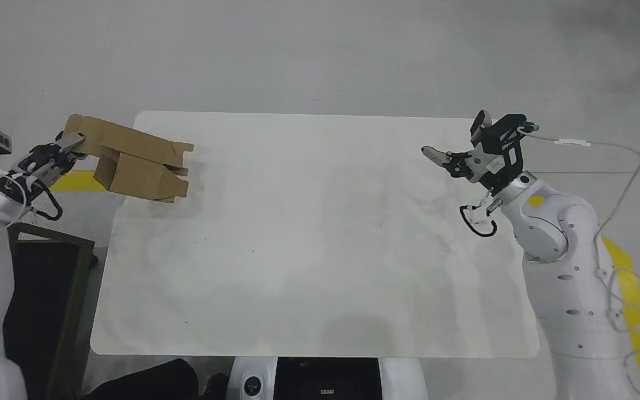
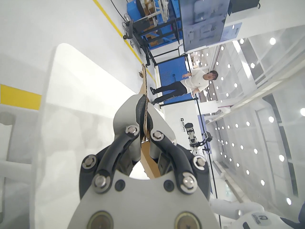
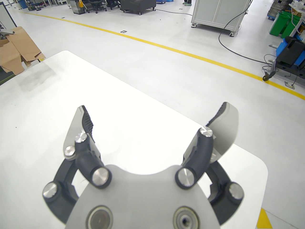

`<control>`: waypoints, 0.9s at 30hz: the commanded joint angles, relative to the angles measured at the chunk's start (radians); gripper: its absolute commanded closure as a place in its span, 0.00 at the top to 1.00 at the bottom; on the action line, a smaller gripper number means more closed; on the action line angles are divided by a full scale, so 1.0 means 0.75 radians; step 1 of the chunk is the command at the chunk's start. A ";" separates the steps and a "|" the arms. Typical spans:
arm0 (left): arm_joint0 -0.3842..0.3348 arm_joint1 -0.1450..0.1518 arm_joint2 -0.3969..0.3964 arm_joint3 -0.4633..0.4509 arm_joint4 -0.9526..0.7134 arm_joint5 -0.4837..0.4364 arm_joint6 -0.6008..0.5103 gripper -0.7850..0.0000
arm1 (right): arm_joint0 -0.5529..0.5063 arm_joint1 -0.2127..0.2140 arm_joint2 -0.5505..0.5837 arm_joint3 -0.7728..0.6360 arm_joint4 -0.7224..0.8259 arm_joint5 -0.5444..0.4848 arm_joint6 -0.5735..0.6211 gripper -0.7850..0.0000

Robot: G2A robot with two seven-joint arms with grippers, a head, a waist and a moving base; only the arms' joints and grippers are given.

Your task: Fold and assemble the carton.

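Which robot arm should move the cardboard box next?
Probably left: the left hand grips the carton at the table's corner. The right hand hangs open, far across it.

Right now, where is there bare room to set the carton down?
The table is bare from the carton at its far left corner across to the open right claw and down to the near edge. Crowded only where the left claw grips the carton.

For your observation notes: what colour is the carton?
The carton is plain brown, clearest in the top view.
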 commanded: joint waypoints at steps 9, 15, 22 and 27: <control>-0.044 -0.050 0.185 -0.192 -0.076 0.003 -0.117 0.00 | 0.000 0.000 0.000 0.000 0.000 0.000 0.000 1.00; -0.115 -0.080 0.308 -0.236 -0.069 -0.016 -0.184 0.00 | 0.000 0.000 0.000 0.000 0.000 0.000 0.000 1.00; -0.182 -0.118 0.462 -0.300 -0.034 -0.026 -0.220 0.00 | 0.000 0.000 0.000 0.000 0.000 0.000 0.000 1.00; -0.203 -0.138 0.544 -0.332 -0.028 -0.025 -0.221 0.00 | -0.012 -0.001 -0.004 -0.002 0.025 0.006 -0.010 1.00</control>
